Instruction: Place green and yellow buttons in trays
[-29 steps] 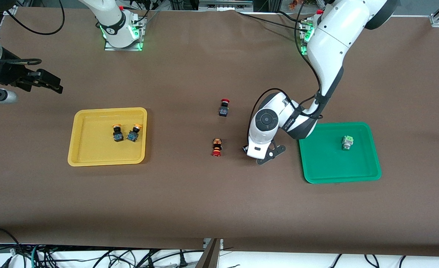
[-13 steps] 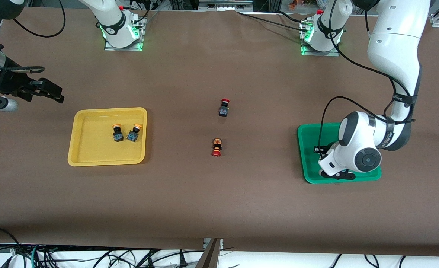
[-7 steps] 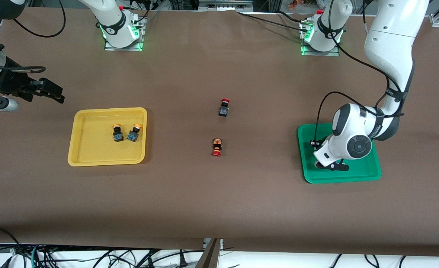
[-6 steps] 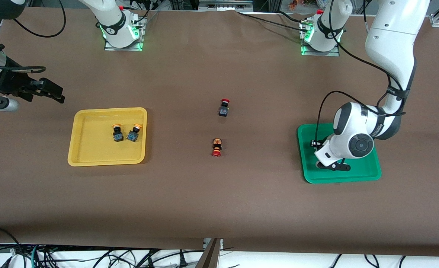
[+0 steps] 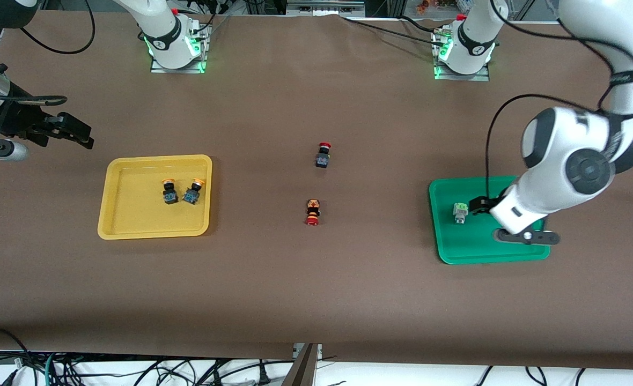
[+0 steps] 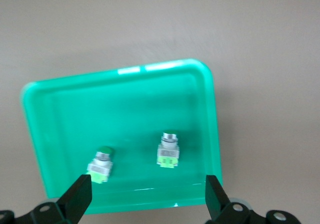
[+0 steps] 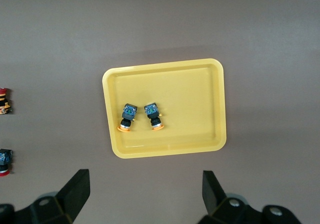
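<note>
The green tray (image 5: 472, 241) lies toward the left arm's end of the table. It holds two pale-green buttons, seen in the left wrist view (image 6: 101, 165) (image 6: 168, 149). Only one green button (image 5: 459, 213) shows in the front view; the arm hides the other. My left gripper (image 5: 501, 221) (image 6: 146, 194) is open and empty, raised over the green tray. The yellow tray (image 5: 134, 214) (image 7: 195, 99) holds two yellow buttons (image 5: 169, 192) (image 5: 193, 191), also seen in the right wrist view (image 7: 127, 117) (image 7: 154, 115). My right gripper (image 5: 72, 131) (image 7: 145, 189) is open and empty, waiting in the air beside the yellow tray.
Two red-capped switches lie on the brown table between the trays: one with a black body (image 5: 323, 155) (image 7: 4, 161), and one with an orange-and-black body (image 5: 312, 211) (image 7: 4, 100) nearer the front camera.
My left arm swung from mid-table to the green tray, came down into it, then rose. A second green button now lies in that tray. The right arm has moved only slightly.
</note>
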{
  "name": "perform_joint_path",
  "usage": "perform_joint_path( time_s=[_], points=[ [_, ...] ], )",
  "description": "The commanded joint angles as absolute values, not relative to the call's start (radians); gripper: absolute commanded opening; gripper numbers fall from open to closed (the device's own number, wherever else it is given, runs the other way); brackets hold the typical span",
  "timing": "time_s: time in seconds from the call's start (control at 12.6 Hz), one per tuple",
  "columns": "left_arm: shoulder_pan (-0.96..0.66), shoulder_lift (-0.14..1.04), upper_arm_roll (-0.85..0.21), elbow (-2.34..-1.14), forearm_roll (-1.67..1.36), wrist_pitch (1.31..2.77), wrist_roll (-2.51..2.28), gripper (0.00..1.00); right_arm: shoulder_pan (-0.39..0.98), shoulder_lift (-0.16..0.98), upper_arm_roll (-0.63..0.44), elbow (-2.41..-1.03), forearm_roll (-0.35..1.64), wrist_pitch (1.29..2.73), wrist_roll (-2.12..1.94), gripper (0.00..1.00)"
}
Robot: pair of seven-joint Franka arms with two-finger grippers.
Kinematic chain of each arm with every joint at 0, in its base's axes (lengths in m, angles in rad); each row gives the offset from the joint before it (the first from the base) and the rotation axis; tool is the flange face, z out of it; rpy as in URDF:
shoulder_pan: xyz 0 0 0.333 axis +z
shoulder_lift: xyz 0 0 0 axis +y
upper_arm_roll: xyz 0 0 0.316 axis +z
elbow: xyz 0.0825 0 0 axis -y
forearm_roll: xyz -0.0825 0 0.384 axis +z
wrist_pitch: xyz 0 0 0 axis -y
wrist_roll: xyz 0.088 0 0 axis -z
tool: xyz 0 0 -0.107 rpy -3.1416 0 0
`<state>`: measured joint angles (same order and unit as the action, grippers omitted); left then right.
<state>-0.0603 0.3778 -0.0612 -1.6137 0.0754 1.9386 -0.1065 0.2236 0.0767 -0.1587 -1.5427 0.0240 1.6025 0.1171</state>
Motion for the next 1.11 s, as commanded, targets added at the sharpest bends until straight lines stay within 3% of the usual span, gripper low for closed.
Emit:
perform_joint_path(
  time_s=[0.0, 0.24, 0.4, 1.03],
  points=[
    [-0.064, 0.312, -0.008, -1.547, 0.052, 1.826, -0.094, 1.00, 0.225, 0.083, -0.156, -1.523, 0.011, 1.597, 0.123, 0.99],
    [-0.064, 0.302, -0.006, -1.378, 0.049, 1.599, -0.095, 1.00, 0.225, 0.083, -0.156, -1.523, 0.011, 1.595, 0.123, 0.99],
    [-0.054, 0.279, 0.000, -1.327, 0.002, 1.507, -0.094, 1.00, 0.224, 0.083, -0.156, -1.523, 0.011, 1.597, 0.123, 0.99],
    [-0.045, 0.245, 0.011, -1.324, -0.017, 1.454, -0.094, 1.00, 0.224, 0.083, -0.156, -1.523, 0.009, 1.598, 0.123, 0.99]
  ],
)
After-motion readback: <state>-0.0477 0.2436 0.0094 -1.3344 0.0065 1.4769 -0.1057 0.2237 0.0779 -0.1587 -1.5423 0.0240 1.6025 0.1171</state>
